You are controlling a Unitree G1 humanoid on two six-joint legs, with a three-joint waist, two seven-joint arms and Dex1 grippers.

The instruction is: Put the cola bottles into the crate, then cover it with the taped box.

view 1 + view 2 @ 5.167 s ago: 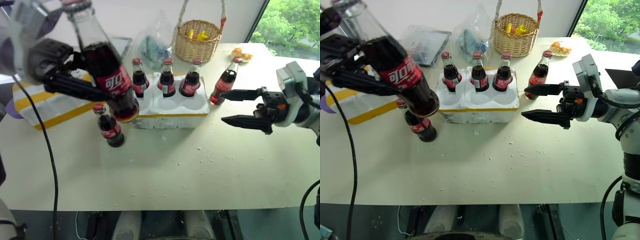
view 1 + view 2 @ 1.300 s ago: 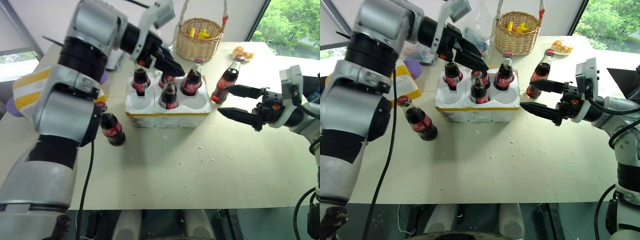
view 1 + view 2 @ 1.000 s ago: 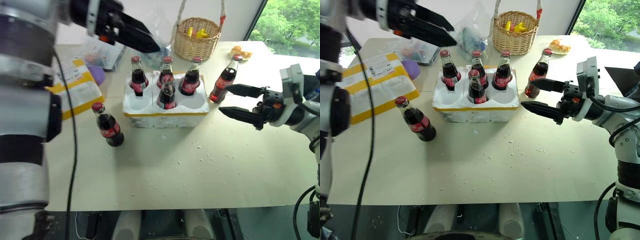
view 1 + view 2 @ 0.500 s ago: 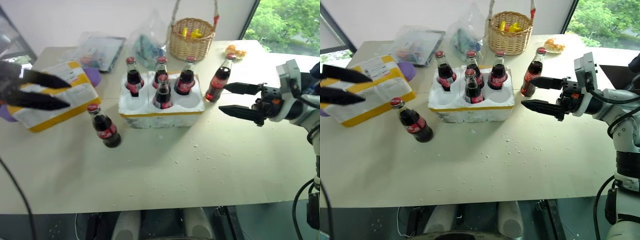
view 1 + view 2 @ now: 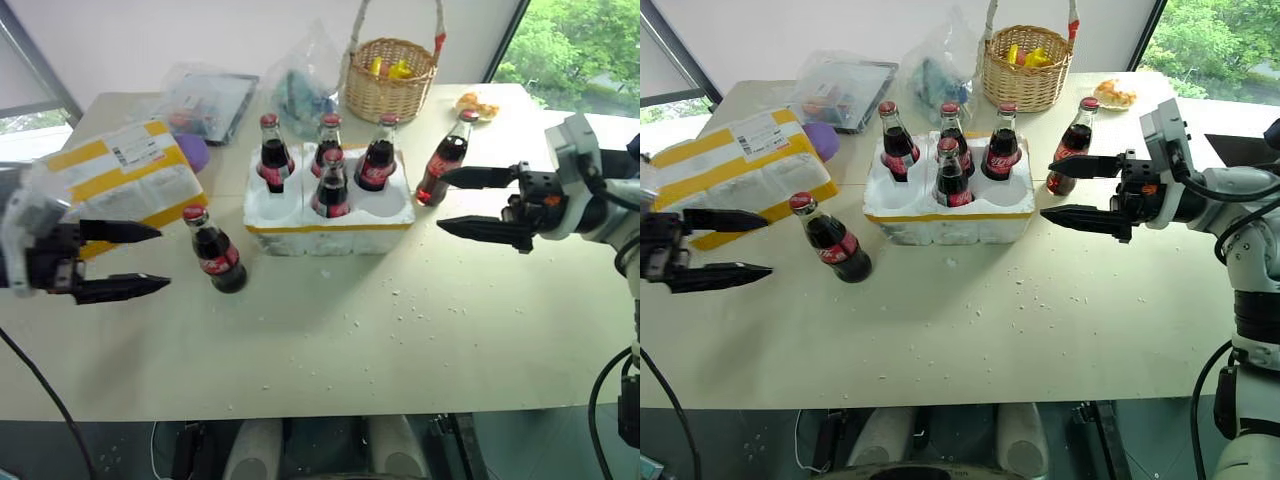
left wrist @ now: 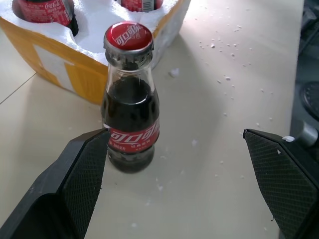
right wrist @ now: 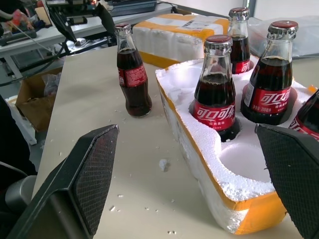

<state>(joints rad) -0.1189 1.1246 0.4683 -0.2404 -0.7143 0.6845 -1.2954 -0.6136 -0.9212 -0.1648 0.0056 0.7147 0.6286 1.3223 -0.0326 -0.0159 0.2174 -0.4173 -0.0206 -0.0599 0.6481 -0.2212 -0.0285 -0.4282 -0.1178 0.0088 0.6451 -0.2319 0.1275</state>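
Observation:
The white styrofoam crate (image 5: pixel 330 218) sits mid-table with cola bottles in it: three in the back row (image 5: pixel 328 143) and one in the front middle hole (image 5: pixel 331 186). One loose cola bottle (image 5: pixel 213 252) stands left of the crate, another (image 5: pixel 445 160) right of it. My left gripper (image 5: pixel 164 258) is open, low over the table, its fingertips just left of the left loose bottle (image 6: pixel 130 99). Level with the crate's right end, my right gripper (image 5: pixel 440 202) is open and points at it, in front of the right loose bottle. The taped box (image 5: pixel 115 178) lies at the left.
A wicker basket (image 5: pixel 392 75), a plastic bag (image 5: pixel 305 85) and a clear container (image 5: pixel 205 100) stand along the back. A pastry (image 5: pixel 475 103) lies at the back right. Styrofoam crumbs (image 5: pixel 400 300) dot the table in front of the crate.
My left arm has drawn back from above the crate, down and to the left, and now sits low beside the left loose bottle. The right gripper has stayed in place.

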